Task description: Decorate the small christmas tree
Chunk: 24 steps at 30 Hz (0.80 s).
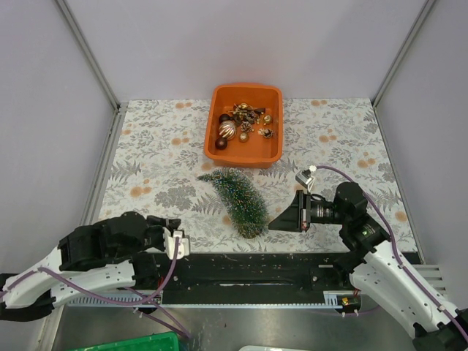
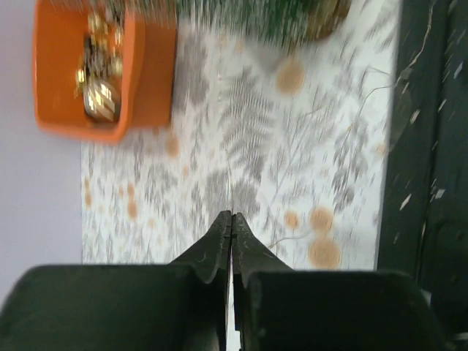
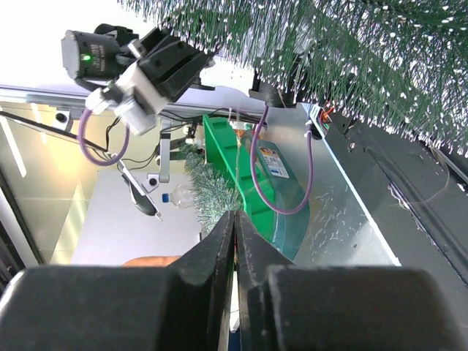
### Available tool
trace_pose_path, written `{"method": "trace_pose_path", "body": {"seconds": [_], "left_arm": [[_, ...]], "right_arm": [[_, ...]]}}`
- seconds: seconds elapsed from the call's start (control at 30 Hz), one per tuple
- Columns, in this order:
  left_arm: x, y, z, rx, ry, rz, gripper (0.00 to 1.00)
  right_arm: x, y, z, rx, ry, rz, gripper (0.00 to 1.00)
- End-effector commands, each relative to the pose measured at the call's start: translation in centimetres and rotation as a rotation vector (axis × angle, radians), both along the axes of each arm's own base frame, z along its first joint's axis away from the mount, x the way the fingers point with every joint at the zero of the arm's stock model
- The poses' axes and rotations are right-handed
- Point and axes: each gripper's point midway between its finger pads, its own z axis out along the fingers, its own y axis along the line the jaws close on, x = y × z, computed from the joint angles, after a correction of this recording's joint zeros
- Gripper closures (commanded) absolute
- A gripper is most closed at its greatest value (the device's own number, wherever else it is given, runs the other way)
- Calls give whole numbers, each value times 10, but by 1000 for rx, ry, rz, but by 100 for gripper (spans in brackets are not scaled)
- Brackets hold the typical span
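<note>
as tree (image 1: 235,196) stands upright, tip far-left

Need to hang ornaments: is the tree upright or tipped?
Upright. The small christmas tree stands upright, base facing down, not sideways.

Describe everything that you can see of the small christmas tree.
The small christmas tree is a slim cone of dark green fibres with frosty white tips and a round brown base. It stands upright on the patterned table, tip toward the orange tray but apart from it, base down. No ornament shows on it. The right gripper is close beside it.
</note>
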Motion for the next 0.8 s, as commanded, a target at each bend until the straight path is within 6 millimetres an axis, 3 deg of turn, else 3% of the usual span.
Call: {"method": "trace_pose_path", "body": {"seconds": [0.0,0.07,0.13,0.27,0.43,0.6,0.77], "left_arm": [[20,68,-27,232,-93,211,100],[25,76,-25,229,-128,247,100],[30,82,-22,226,-159,289,100],[38,82,-10,176,-190,350,100],[55,69,26,91,-300,388,100],[69,62,98,-59,-461,424,100],[70,62,143,-127,-513,432,100]], "right_arm": [[-13,-2,6,29,-42,68,87],[-13,-2,6,31,-45,77,80],[-12,-1,6,28,-49,82,61],[-13,0,10,23,-70,108,48],[-11,0,21,5,-119,111,46],[-5,-1,32,-39,-197,86,46],[7,0,30,-99,-245,67,46]]}}
